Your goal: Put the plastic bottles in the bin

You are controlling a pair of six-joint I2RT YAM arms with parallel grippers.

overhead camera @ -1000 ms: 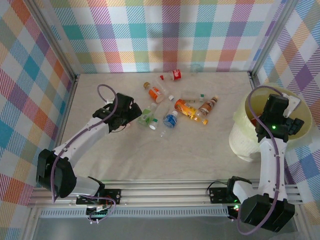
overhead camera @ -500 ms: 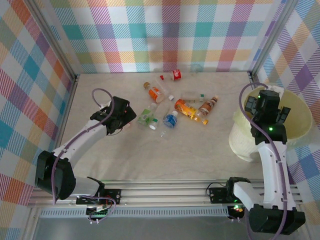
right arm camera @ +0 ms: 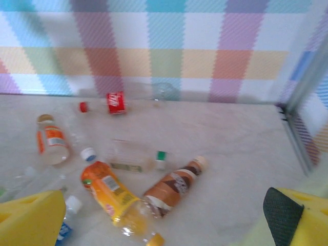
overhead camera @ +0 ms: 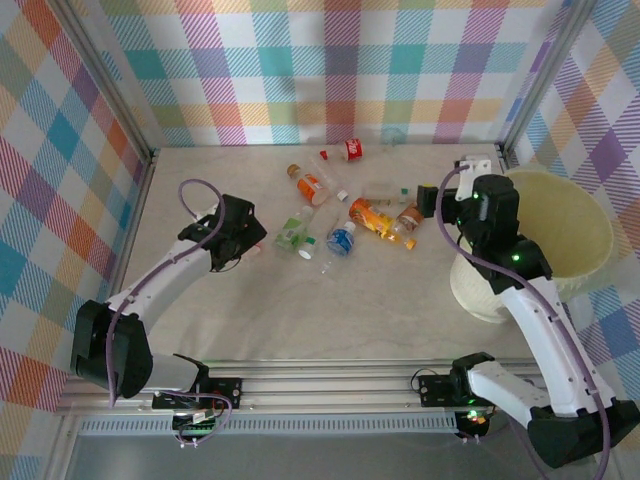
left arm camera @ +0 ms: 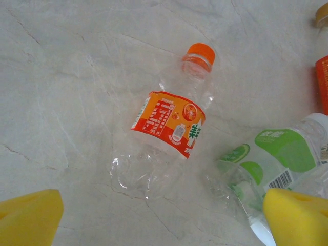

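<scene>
The plastic bottles (overhead camera: 380, 222) lie scattered over the middle and far part of the counter (overhead camera: 350, 310), left of the bin (overhead camera: 560, 235) at its right edge. Compared with a second ago, we see that the right end effector (right arm camera: 161, 220) has swung off the bin's mouth to its left rim. Its jaws are spread wide, with a brown bottle (right arm camera: 171, 189) and an orange bottle (right arm camera: 110, 197) just ahead. The left end effector (overhead camera: 248, 238) has drawn back slightly toward the left edge. Its jaws are apart, and we find a clear orange-labelled bottle (left arm camera: 171, 130) lying flat between them, a green-labelled bottle (left arm camera: 279, 154) just beside it.
</scene>
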